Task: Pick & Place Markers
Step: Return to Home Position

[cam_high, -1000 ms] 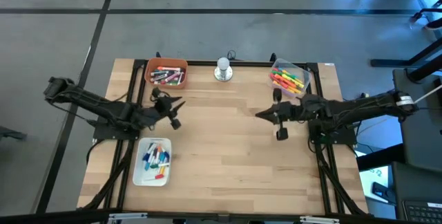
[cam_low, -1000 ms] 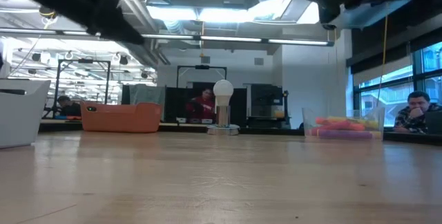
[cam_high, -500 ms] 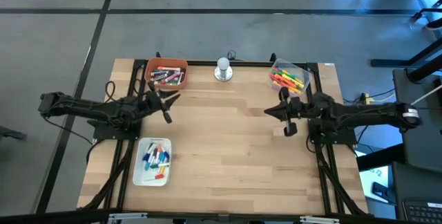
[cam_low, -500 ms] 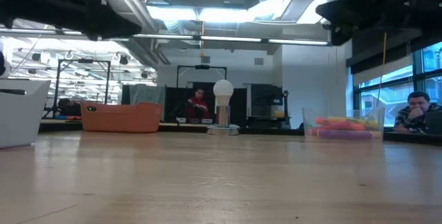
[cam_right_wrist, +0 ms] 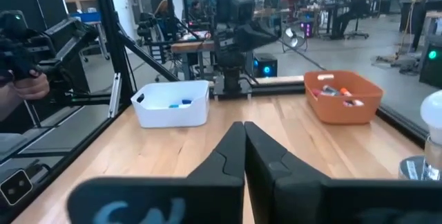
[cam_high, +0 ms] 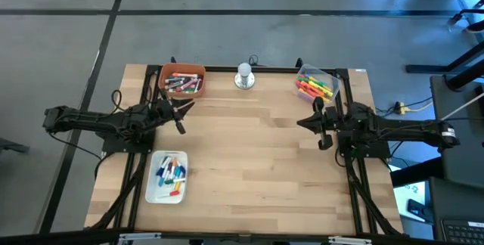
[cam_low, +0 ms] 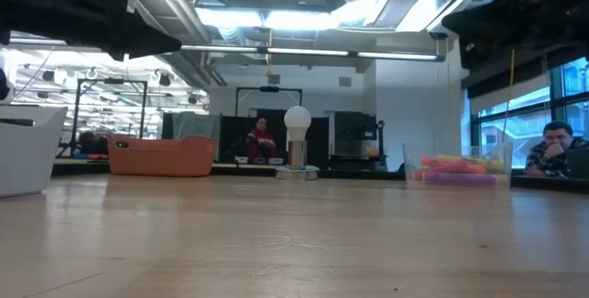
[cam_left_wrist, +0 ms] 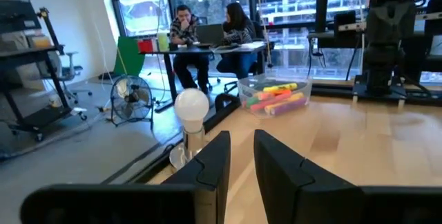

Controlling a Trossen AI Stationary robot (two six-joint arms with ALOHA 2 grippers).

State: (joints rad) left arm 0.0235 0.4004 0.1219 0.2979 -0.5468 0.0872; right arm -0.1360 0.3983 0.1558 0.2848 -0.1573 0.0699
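Nearest my side of the table, toward the left, the white bin (cam_high: 150, 178) is sitting with blue and red markers (cam_high: 170, 172) lying heaped inside it. Farther in, at about mid-depth, both arms are hanging above bare wood, well apart from each other.

The left gripper (cam_left_wrist: 242, 140) is hovering over the left part of the table, between the white bin and the orange bin (cam_high: 203, 79) and nearer the orange one. Its wrist camera is showing me a narrow slot between the two fingers, so the jaws are standing slightly parted with nothing in them. The right gripper (cam_right_wrist: 243, 128) is hovering over the right part, facing across toward the left one. Its fingers are pressing together along their length, closed on nothing.

Along the far edge I'm seeing three things standing in a row. The orange bin is on the left, holding red and dark markers (cam_high: 181, 84). A white round-topped object on a silver base (cam_high: 243, 75) is standing in the middle. A clear container (cam_high: 325, 72) is on the right, carrying bright markers (cam_high: 313, 88) in yellow, orange, green and pink.

Beyond the table, in the room, two people (cam_left_wrist: 207, 25) are sitting at a desk by the windows
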